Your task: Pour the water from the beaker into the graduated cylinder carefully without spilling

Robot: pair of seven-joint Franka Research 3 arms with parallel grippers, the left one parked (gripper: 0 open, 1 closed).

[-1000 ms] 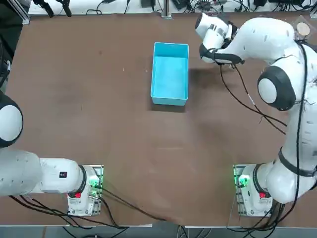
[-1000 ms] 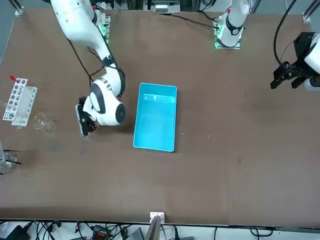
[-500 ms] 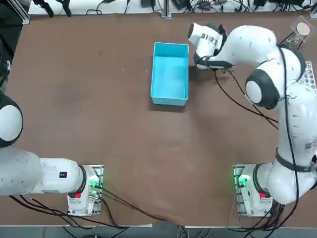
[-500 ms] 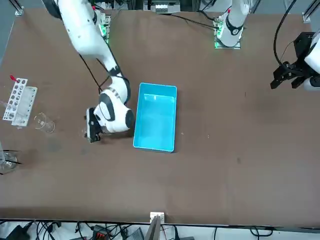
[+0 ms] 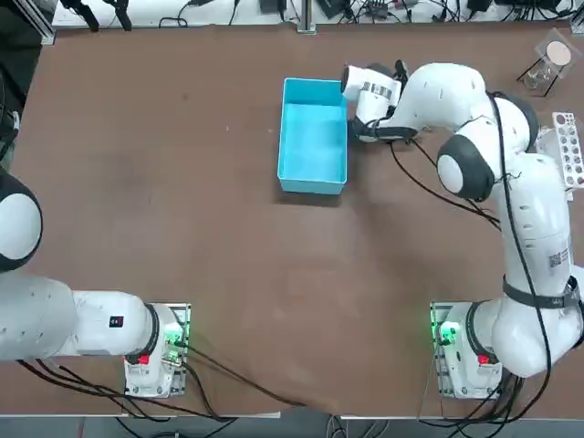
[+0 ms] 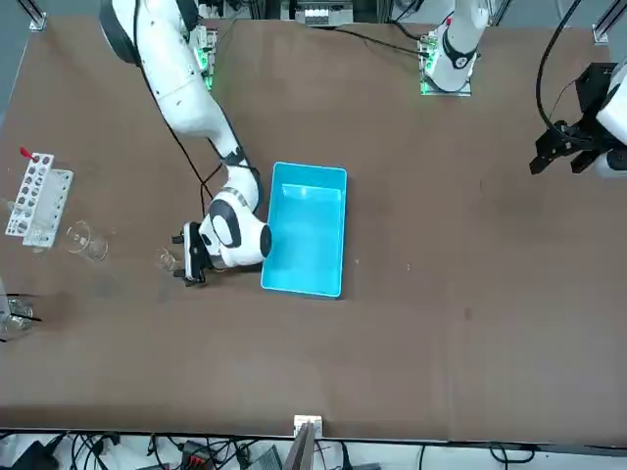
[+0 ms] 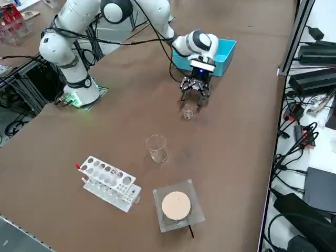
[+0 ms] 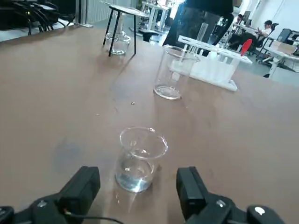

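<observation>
1. Right hand (image 7: 193,101) sits low over the brown surface (image 5: 182,228), in its far right part, just to the right of the blue bin (image 5: 314,135).
2. Its two fingers (image 8: 81,186) are spread wide, and nothing is held between them.
3. The graduated cylinder (image 7: 187,112), the slimmer of the two small glass pieces, stands upright on the surface just beyond the fingertips. It lines up with the gap between them and touches neither finger.
4. In the wrist view, some clear liquid shows in the bottom of the graduated cylinder (image 8: 140,158).
5. The beaker (image 7: 156,148), the wider glass, stands upright further right, well apart from the hand. The graduated cylinder stands between the beaker and the hand.
6. In the wrist view the beaker (image 8: 172,72) rises behind the graduated cylinder. I cannot tell how much it holds.
7. A white rack with holes (image 7: 107,184) lies near the right edge of the surface, just beyond the beaker and apart from it.
8. A flask on a stand (image 5: 550,57) stands at the far right corner, farther back than the rack.
9. From the front, the hand (image 6: 186,257) points away from the blue bin towards the small ring of the graduated cylinder (image 6: 167,259). The beaker (image 6: 88,241) and the rack (image 6: 37,199) lie beyond that.
</observation>
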